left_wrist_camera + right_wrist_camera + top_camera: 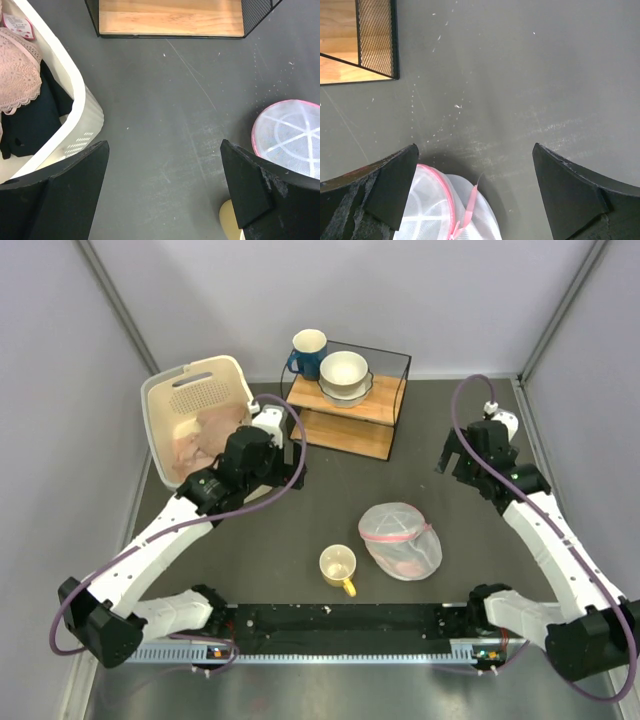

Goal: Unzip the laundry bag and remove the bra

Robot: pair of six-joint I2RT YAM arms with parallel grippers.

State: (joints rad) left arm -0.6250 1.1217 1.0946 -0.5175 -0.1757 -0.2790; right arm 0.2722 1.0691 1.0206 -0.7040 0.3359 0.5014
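Both tools spread, empty: left tool [164, 150] by basket [165, 400], right tool [475, 147] near laundry bag [400, 538] on table [330, 500]. Zip looks shut, bra [405, 566] inside. Step: approach. Next: pinch zip pull [470, 205], steady bag.

round domed laundry bag [400, 538] of see-through white mesh, resting on the dark tabletop [300, 510] right of centre, near the yellow mug [338, 565] but apart from it. tipped a little, flat pale face turned up and toward the far left. pink zip rim ringing that face, looking closed all round. white seams crossing under the mesh like spokes. thin pink ribbon hanging from the rim down one side. bra [408, 566] inside, only a soft pink blur through the mesh on the near side, shape unreadable.
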